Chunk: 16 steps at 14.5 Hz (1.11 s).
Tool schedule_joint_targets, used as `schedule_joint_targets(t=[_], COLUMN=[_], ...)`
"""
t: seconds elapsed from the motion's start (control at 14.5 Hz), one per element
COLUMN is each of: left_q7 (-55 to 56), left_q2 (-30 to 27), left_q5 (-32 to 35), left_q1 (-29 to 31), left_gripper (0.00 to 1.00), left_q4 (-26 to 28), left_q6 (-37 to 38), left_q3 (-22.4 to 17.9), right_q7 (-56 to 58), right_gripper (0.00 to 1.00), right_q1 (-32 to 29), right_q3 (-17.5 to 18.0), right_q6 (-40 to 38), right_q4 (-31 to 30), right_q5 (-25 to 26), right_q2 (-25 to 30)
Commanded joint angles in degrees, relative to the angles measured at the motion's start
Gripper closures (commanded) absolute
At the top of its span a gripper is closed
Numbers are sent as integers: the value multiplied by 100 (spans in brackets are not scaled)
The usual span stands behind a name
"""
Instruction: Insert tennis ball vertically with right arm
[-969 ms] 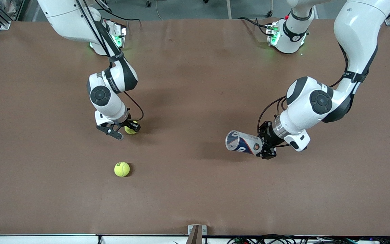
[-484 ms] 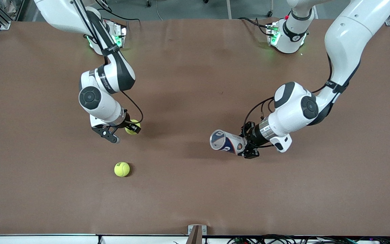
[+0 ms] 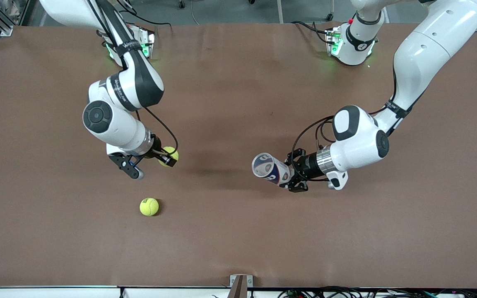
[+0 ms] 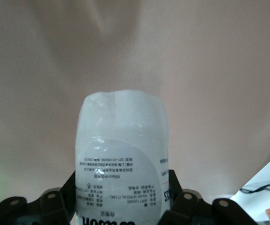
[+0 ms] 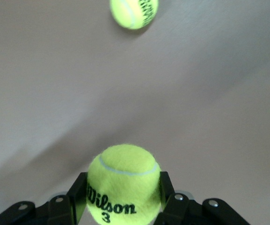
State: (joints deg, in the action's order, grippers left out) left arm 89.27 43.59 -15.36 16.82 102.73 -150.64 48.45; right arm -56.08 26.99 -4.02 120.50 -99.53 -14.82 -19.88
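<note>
Right end effector (image 3: 152, 159): we see it clamped on a tennis ball (image 3: 168, 156), lifted clear over the bench (image 3: 238, 231) toward the right arm's end; in the right wrist view the ball (image 5: 124, 183) sits squarely between the two fingers.
Left end effector (image 3: 295, 176): we see it gripping the closed base of a ball can (image 3: 268, 168), raised over the middle of the bench.
Can axis: the can lies close to level, its open mouth turned toward the right arm's end and a little toward the front camera.
Key relation: the held ball is well apart from the can mouth, off toward the right arm's end. We judge a vertical drop needs the can tipped mouth-up and the ball carried above that mouth.
Spare ball (image 3: 149, 206): it rests on the bench, nearer the front camera than the spot under the right end effector.
</note>
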Motion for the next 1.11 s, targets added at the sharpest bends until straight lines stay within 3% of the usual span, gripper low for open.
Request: schedule_joint_targets(t=[0.0,0.21,0.62,1.04], left_q7=[-619,-1322,-3888,-4830], left_q2=[395,824,1415,1968], left_q5=[-396,-1054,-3726,-4404], left_q1=[84,-108,-398,-601], left_gripper=[26,26,27,27], left_q4=[-51,-297,-702,-956], left_q6=[-202,-317,-300,-282], left_q3=[348,463,595,551], right_q7=[-490,-1025,-2081,-2820], right_gripper=[99,99,99,99], right_q1=[113,298,641,843], right_q3=[-20,-11,-3,-11], right_q6=[-421,-466,-466,-449], right_q4=[705,1137,2139,2728], right_q5=[-433,-522,-557,-856], right_q2=[-42,-139,-666,-868])
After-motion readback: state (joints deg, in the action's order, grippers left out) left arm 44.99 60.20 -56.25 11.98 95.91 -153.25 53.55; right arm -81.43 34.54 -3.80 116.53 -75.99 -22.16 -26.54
